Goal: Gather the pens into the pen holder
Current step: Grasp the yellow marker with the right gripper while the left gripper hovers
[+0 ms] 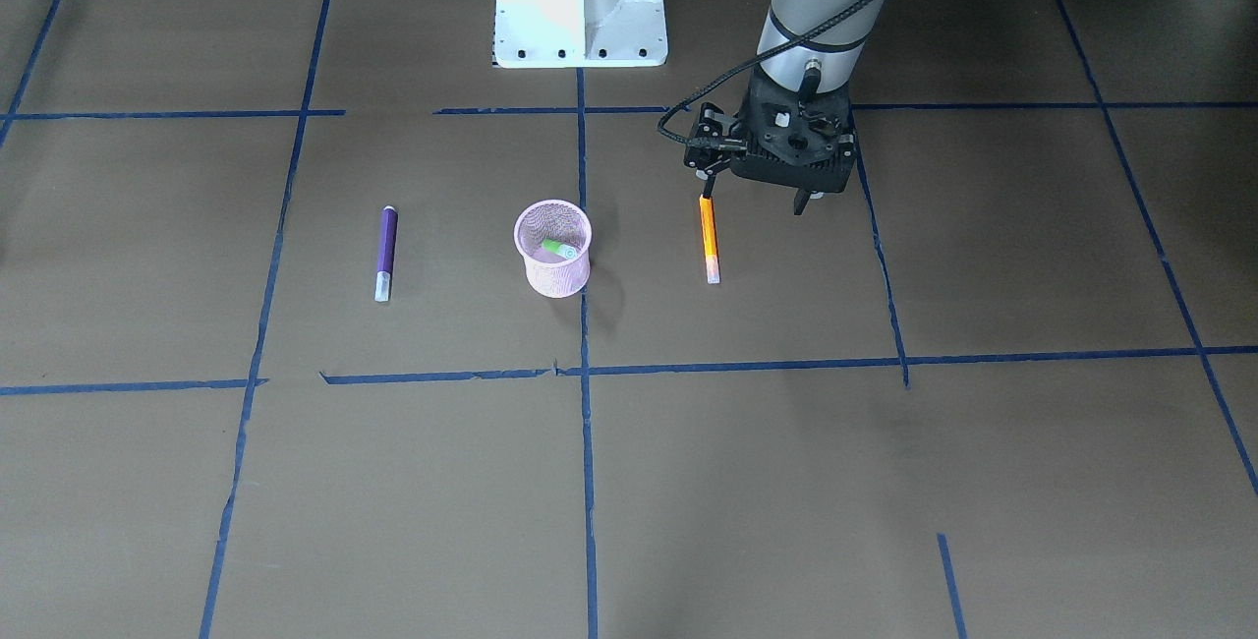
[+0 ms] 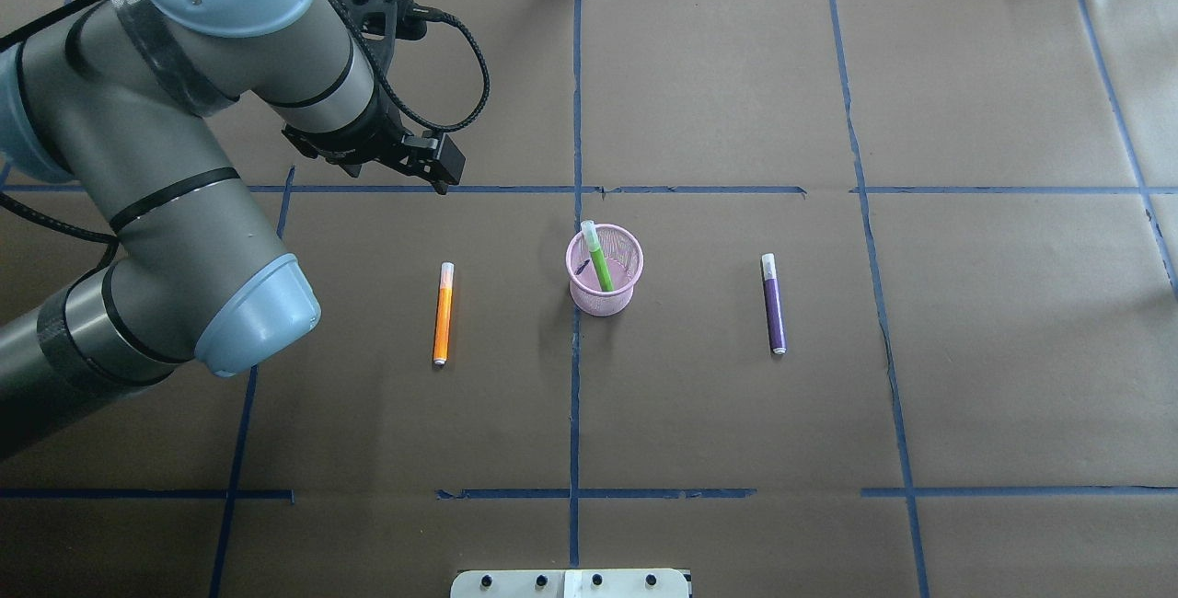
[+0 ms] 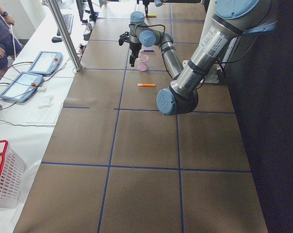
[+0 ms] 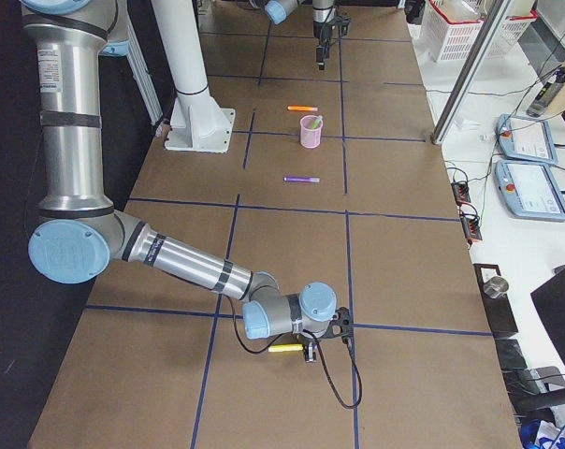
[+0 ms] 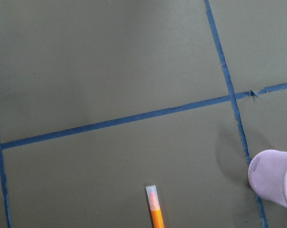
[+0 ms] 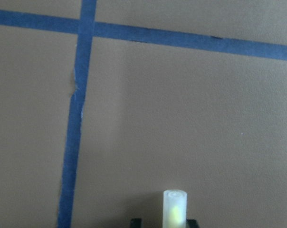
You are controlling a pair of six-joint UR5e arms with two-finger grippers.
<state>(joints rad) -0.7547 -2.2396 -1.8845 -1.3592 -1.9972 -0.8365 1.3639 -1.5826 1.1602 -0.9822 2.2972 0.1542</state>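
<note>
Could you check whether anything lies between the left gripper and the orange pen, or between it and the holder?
Nothing visible: bare brown paper separates the left gripper, the orange marker-like pen and the pink wire-mesh cup.

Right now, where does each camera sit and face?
Front-facing: across the table, facing the robot's base; left claw near orange pen.
Overhead: behind the robot, looking down; left arm, pen holder.
Exterior left: table's left end; left arm near.
Exterior right: table's right end; right claw near.
Left wrist: down at orange pen; no body.
Right wrist: down at yellow pen; claw barely.
Shared: front-facing and overhead both show the pen holder.
</note>
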